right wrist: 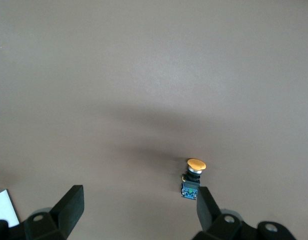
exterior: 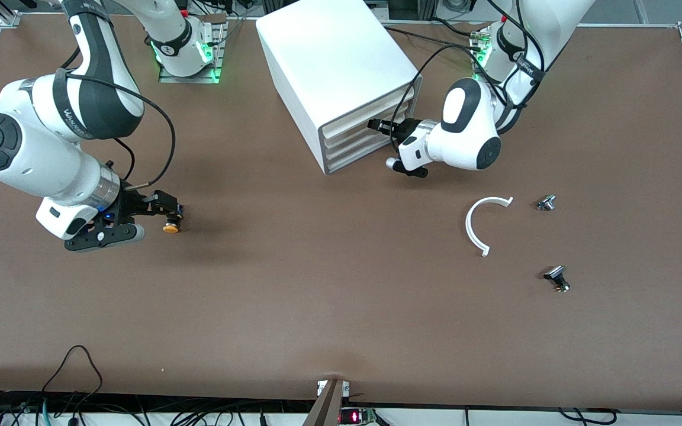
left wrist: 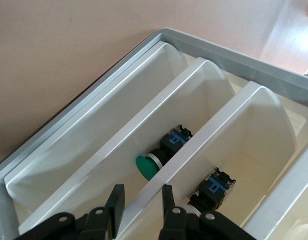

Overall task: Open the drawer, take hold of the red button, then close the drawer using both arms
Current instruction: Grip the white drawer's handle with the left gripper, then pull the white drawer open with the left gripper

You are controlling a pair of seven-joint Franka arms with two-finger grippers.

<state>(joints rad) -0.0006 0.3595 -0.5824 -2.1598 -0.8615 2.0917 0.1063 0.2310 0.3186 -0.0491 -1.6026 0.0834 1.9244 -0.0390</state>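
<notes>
The white cabinet (exterior: 329, 65) stands near the robots' bases, its four cream-fronted drawers (exterior: 364, 142) all pushed in. My left gripper (exterior: 376, 125) is at the drawer fronts. In the left wrist view it (left wrist: 141, 200) is closing around a drawer's front rim (left wrist: 204, 125), one finger on each side. A button with a dark blue-black body (left wrist: 215, 186) lies in the drawer beside that rim, its cap hidden by my fingers (left wrist: 169, 200). A green-capped button (left wrist: 147, 166) lies in the neighbouring drawer. My right gripper (exterior: 157, 220) (right wrist: 138, 200) is open and empty, well above the table.
An orange-yellow-capped button (exterior: 170, 226) (right wrist: 194, 175) lies on the table below one right finger. A white C-shaped strip (exterior: 482, 225) and two small dark metal parts (exterior: 546, 203) (exterior: 557, 279) lie toward the left arm's end, nearer the front camera than the cabinet.
</notes>
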